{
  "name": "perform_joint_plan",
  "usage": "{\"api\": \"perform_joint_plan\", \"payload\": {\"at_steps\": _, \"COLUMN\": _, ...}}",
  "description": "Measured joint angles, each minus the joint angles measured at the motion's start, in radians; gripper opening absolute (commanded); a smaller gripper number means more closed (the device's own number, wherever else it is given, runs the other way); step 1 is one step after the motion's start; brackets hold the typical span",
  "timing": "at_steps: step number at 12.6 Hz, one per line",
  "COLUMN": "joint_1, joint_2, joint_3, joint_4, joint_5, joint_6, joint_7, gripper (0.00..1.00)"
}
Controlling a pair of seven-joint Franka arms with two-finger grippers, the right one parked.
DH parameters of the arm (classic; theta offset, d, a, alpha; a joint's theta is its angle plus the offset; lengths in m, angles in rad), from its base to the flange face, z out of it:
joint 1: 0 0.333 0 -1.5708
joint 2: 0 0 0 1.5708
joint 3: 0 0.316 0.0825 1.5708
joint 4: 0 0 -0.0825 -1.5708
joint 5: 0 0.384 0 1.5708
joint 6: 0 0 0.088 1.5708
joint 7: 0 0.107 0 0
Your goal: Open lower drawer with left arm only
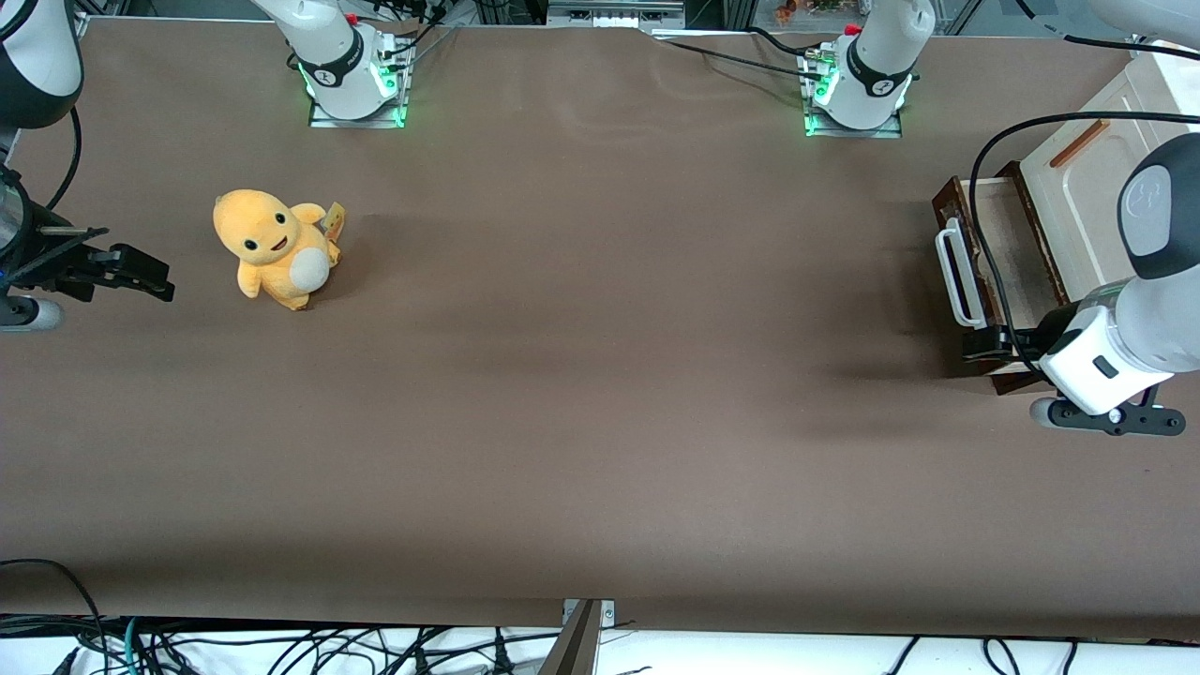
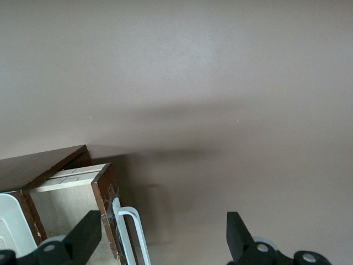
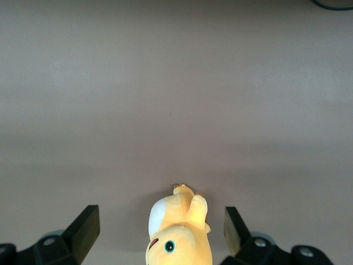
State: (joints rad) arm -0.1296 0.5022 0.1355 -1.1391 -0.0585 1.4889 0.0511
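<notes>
One orange plush toy sits on the brown worktop, well toward the parked arm's end, and it is nowhere near the action. Sweep across a long stretch of bare brown surface and we reach the working arm's end, where the cabinet stands with its cream panel and thin orange-brown strip handle. Below that panel the lower drawer stands out from the cabinet, its pale wood inside plainly on show between dark brown walls, and its white bar handle faces the middle of the worktop. Now the left arm reaches in from the edge, with its black cable looping over the drawer. Its gripper is at the end of the handle nearer the front camera, and the jaws are spread wide and grasp nothing. From the left wrist camera the handle shows inside that gap, close beside one finger and well apart from the other.
</notes>
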Motion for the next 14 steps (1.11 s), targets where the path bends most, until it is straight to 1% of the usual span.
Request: {"api": "perform_joint_plan", "payload": {"at_steps": 14, "joint_1": 0.001, "joint_2": -0.006, "joint_3": 0.000, "joint_4": 0.004, "joint_5": -0.002, "joint_6": 0.022, "joint_7": 0.001, "gripper": 1.00}}
